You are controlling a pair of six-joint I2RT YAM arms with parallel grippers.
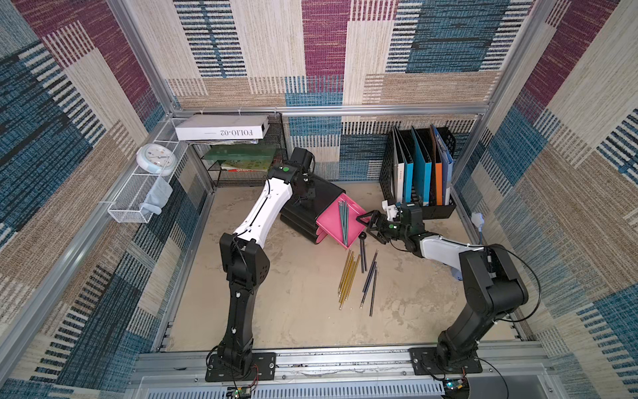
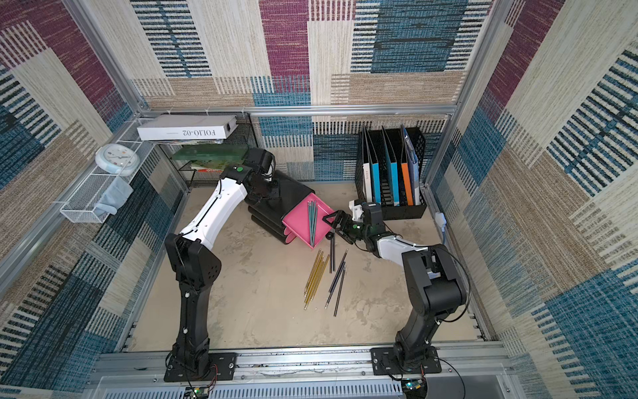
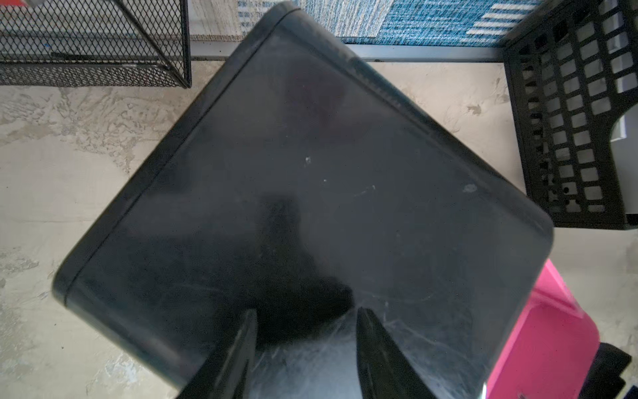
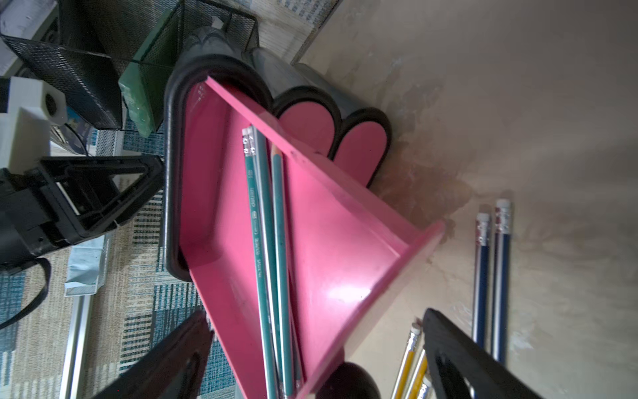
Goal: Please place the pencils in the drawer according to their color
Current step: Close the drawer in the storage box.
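A black drawer cabinet [image 1: 312, 202] [image 3: 310, 172] has its top pink drawer [image 1: 329, 222] [image 2: 296, 221] [image 4: 345, 248] pulled out. Several teal pencils [image 1: 343, 221] [image 2: 312, 221] [image 4: 272, 241] lie inside it. On the table in front lie several yellow pencils [image 1: 348, 276] [image 2: 316, 276] [image 4: 409, 362] and several navy pencils [image 1: 369, 279] [image 2: 336, 279] [image 4: 492, 276]. My left gripper [image 3: 305, 311] is over the cabinet's top, its jaws apart and empty. My right gripper [image 1: 364, 226] [image 2: 329, 224] [image 4: 317, 314] is open at the drawer's front, beside its black knob [image 1: 362, 236] [image 4: 348, 380].
Two lower pink drawers [image 4: 307, 127] are closed. A black file holder [image 1: 417, 172] with folders stands at the back right. At the back left are a mesh shelf [image 1: 241, 162], a white box [image 1: 221, 127], a clock [image 1: 156, 159] and a wire basket [image 1: 131, 203].
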